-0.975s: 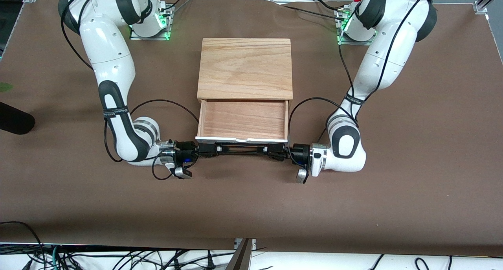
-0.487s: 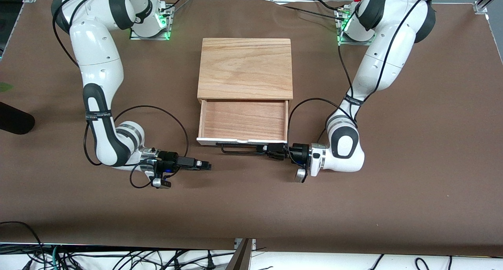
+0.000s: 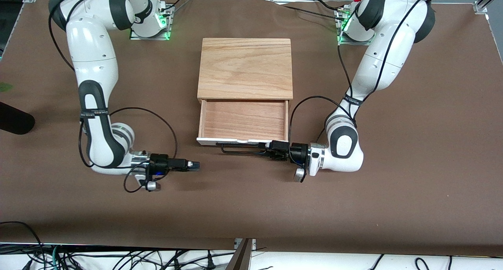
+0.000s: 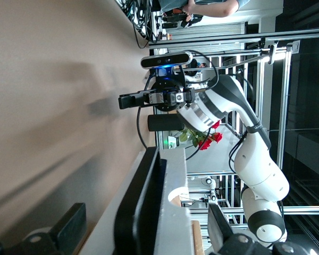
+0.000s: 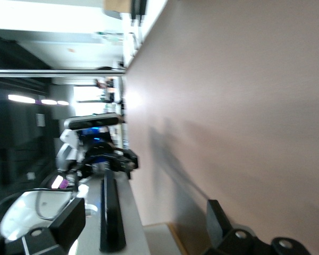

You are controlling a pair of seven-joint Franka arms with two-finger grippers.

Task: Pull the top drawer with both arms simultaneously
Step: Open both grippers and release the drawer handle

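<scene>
I see top drawer (image 3: pixel 243 120) pulled out of wooden box (image 3: pixel 245 67), so pull looks done. Left gripper (image 3: pixel 275 150) at handle (image 3: pixel 241 148) end, fingers spread, gripping nothing. Right gripper (image 3: pixel 193 165) off handle toward right arm's end, low over table (image 3: pixel 251 207), fingers apart, empty.

The worktop (image 3: pixel 251 207) is a flat dull brown. On it sits a box (image 3: pixel 245 67) of pale honey wood with a sweeping grain on its lid. The top drawer (image 3: pixel 243 120) shows a warmer, reddish wood floor, a white front edge and a black bar handle (image 3: pixel 239 149). Both arms (image 3: pixel 94 65) are glossy white with black joint bands and black cables. Each pincer, left (image 3: pixel 274 151) and right (image 3: pixel 193 165), is black. Small green lights glow at the arm bases.
</scene>
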